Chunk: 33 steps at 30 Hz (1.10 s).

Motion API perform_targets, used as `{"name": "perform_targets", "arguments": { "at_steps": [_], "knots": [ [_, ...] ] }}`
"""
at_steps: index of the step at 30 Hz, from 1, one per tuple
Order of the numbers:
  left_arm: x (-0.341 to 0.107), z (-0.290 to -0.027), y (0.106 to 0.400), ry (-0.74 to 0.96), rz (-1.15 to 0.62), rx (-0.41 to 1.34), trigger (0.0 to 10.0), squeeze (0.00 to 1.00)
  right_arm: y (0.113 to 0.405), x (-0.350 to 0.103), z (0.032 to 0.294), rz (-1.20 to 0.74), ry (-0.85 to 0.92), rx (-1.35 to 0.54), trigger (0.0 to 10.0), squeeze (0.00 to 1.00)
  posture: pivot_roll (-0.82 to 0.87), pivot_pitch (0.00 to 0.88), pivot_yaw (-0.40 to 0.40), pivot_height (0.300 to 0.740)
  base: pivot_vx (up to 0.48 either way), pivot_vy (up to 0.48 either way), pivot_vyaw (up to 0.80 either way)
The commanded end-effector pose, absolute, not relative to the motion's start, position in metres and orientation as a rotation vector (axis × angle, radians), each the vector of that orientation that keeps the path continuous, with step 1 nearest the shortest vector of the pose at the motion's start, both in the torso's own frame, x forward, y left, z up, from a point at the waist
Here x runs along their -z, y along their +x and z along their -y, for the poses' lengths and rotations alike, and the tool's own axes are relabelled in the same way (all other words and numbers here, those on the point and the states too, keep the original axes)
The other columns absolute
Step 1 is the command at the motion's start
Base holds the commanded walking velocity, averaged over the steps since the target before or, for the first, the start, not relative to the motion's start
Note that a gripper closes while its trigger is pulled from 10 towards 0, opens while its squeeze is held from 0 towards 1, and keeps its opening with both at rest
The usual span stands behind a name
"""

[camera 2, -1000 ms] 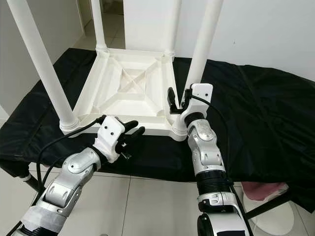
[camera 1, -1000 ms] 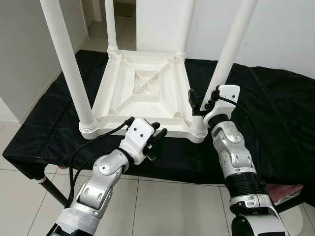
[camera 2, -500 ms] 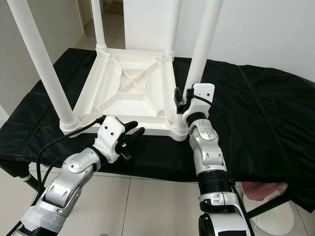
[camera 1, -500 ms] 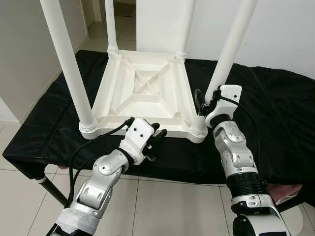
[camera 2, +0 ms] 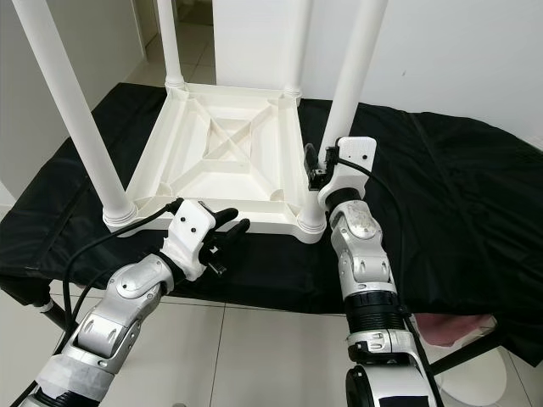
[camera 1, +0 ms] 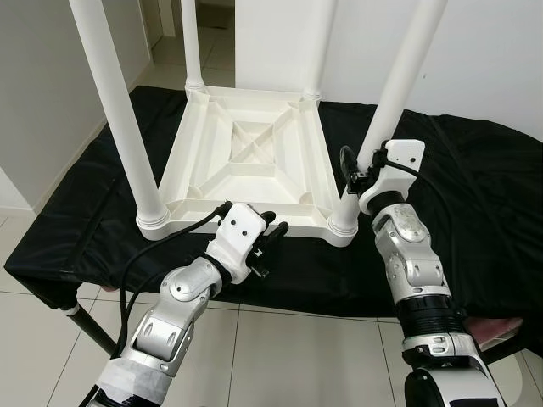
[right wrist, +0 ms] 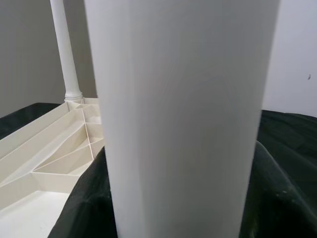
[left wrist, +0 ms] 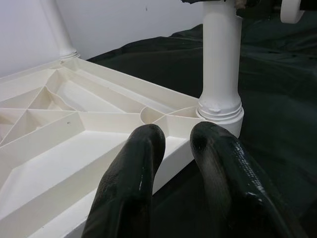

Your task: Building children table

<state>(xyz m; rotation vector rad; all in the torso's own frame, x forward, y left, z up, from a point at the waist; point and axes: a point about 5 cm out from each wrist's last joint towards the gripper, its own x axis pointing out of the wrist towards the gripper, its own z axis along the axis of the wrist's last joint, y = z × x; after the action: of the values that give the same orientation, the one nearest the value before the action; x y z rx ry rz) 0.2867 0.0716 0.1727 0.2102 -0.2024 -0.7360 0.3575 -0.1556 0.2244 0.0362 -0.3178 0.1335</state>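
While the white children's table (camera 1: 246,161) lies upside down on the black-draped counter (camera 1: 475,195), its four legs pointing up, we have our right end effector (camera 1: 355,170) closed around the near right leg (camera 1: 392,93), low down and just above the collar where that leg meets the frame; in the right wrist view the leg stands close before the lens with a black finger (right wrist: 81,208) curving around each side of it; our left end effector (camera 1: 273,231) hovers at the near edge of the tabletop frame, between the two near legs, and its two black fingers (left wrist: 133,178) stand a little apart with nothing between them; in the left wrist view the fingertips point across the ribbed underside toward the base of the near right leg; the near left leg (camera 1: 119,110) rises from the opposite front corner, and the two far legs (camera 1: 192,42) stand at the back corners; pale floor tiles (camera 1: 280,356) show below the counter's front edge.
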Motion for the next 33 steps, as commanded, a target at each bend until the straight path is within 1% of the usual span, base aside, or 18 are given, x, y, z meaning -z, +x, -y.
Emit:
{"name": "perform_targets", "arguments": {
  "at_steps": [1,7,8,9,13,18,19,22,23,25,30,32,33],
  "knots": [
    [-0.176,-0.068,0.285,0.216,0.207,0.767,10.0,0.00,0.358,-0.232,0.158,0.337,0.042,-0.129,10.0,0.00,0.06,0.058,-0.044,0.740,0.000,0.000,0.00],
    [-0.176,-0.067,0.285,0.218,0.211,0.771,10.0,0.00,0.361,-0.227,0.162,0.263,0.197,-0.150,10.0,0.00,0.07,0.050,-0.042,0.740,0.000,0.000,0.00],
    [-0.176,-0.067,0.285,0.218,0.211,0.771,10.0,0.00,0.361,-0.227,0.162,0.263,0.197,-0.150,10.0,0.00,0.07,0.050,-0.042,0.740,0.000,0.000,0.00],
    [-0.176,-0.067,0.284,0.219,0.212,0.772,10.0,0.00,0.361,-0.225,0.161,0.236,0.266,-0.181,10.0,0.00,0.07,0.049,-0.041,0.740,0.000,0.000,0.00],
    [-0.177,-0.067,0.284,0.218,0.212,0.773,10.0,0.00,0.362,-0.224,0.161,0.221,0.294,-0.192,10.0,0.00,0.07,0.049,-0.041,0.740,0.000,0.000,0.00],
    [-0.177,-0.066,0.284,0.219,0.214,0.784,10.0,0.00,0.363,-0.219,0.165,0.175,0.478,-0.203,10.0,0.00,0.06,0.042,-0.034,0.740,0.000,0.000,0.00],
    [-0.177,-0.066,0.284,0.219,0.214,0.784,10.0,0.00,0.363,-0.219,0.165,0.175,0.478,-0.203,10.0,0.00,0.06,0.042,-0.034,0.740,0.000,0.000,0.00],
    [-0.177,-0.065,0.283,0.221,0.212,0.791,10.0,0.00,0.362,-0.219,0.168,0.172,0.567,-0.210,10.0,0.00,0.06,0.039,-0.029,0.740,0.000,0.000,0.00],
    [-0.177,-0.065,0.283,0.221,0.211,0.793,10.0,0.00,0.362,-0.219,0.170,0.174,0.630,-0.214,10.0,0.00,0.06,0.038,-0.027,0.740,0.000,0.000,0.00],
    [-0.177,-0.064,0.283,0.221,0.212,0.795,10.0,0.00,0.362,-0.219,0.171,0.176,0.648,-0.214,10.0,0.00,0.06,0.038,-0.027,0.740,0.000,0.000,0.00],
    [-0.177,-0.063,0.283,0.220,0.212,0.803,10.0,0.00,0.357,-0.219,0.175,0.181,0.764,-0.260,10.0,0.00,0.06,0.037,-0.025,0.740,0.000,0.000,0.00],
    [-0.177,-0.062,0.283,0.219,0.210,0.804,10.0,0.00,0.355,-0.216,0.177,0.174,0.840,-0.280,10.0,0.00,0.06,0.037,-0.025,0.740,0.000,0.000,0.00],
    [-0.177,-0.062,0.283,0.219,0.210,0.804,10.0,0.00,0.355,-0.216,0.177,0.174,0.840,-0.280,10.0,0.00,0.06,0.037,-0.025,0.740,0.000,0.000,0.00]
  ]
}}
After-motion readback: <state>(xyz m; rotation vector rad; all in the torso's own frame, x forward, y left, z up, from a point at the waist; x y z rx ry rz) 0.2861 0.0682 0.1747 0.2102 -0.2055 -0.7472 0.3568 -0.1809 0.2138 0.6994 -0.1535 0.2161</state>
